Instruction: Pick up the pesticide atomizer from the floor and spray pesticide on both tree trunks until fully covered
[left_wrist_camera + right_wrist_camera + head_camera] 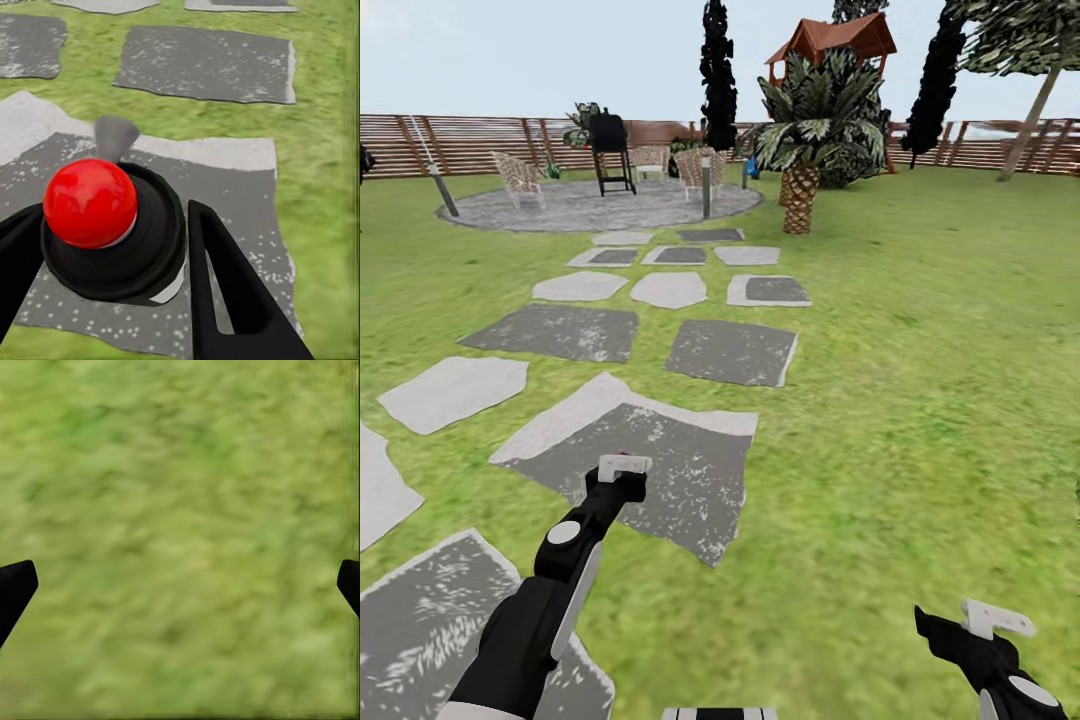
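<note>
My left gripper (112, 225) is shut on the pesticide atomizer (90, 202), a black round body with a glossy red ball on top and a grey nozzle. In the head view the left gripper (616, 486) hangs low over a grey stepping stone (660, 460). Over bare grass at the lower right, my right gripper (942, 630) stands open, its fingertips (16, 589) wide apart with nothing between them. One tree with a leaning grey-brown trunk (1032, 125) and a broad green crown (1020, 35) stands far off at the back right by the fence.
A path of stepping stones (730, 350) leads to a round paved patio (600, 205) with chairs and a black grill (610, 150). A short palm (800, 190), dark cypresses (717, 70) and a slatted wooden fence (470, 140) stand beyond. Lawn (940, 380) spreads to the right.
</note>
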Controlling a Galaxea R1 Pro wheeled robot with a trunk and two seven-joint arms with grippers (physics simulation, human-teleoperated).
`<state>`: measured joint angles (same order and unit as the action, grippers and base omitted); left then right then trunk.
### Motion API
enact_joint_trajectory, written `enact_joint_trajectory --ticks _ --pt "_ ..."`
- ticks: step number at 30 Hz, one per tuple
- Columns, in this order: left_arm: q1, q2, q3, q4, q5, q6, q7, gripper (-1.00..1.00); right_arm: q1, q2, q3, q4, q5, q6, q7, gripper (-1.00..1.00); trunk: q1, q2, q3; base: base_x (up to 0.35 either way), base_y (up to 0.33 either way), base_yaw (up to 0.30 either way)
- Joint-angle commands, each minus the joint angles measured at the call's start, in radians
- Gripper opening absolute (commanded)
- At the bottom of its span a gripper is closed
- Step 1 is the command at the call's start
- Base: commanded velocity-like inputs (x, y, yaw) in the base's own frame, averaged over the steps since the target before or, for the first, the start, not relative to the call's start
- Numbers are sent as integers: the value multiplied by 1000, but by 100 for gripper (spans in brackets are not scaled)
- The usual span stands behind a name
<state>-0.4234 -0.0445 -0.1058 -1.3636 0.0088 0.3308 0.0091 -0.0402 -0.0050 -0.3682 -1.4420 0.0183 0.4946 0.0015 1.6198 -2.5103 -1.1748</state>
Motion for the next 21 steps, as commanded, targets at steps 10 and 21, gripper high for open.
enact_joint_trajectory --ticks 10,21 --pt "0 0 0 0 0 -1 0 -100 0 0 0 0 0 0 0 100 0 0 4 0 0 -257" --pt "0 0 0 0 0 0 0 -100 0 0 0 0 0 0 0 100 0 0 10 0 0 -259"
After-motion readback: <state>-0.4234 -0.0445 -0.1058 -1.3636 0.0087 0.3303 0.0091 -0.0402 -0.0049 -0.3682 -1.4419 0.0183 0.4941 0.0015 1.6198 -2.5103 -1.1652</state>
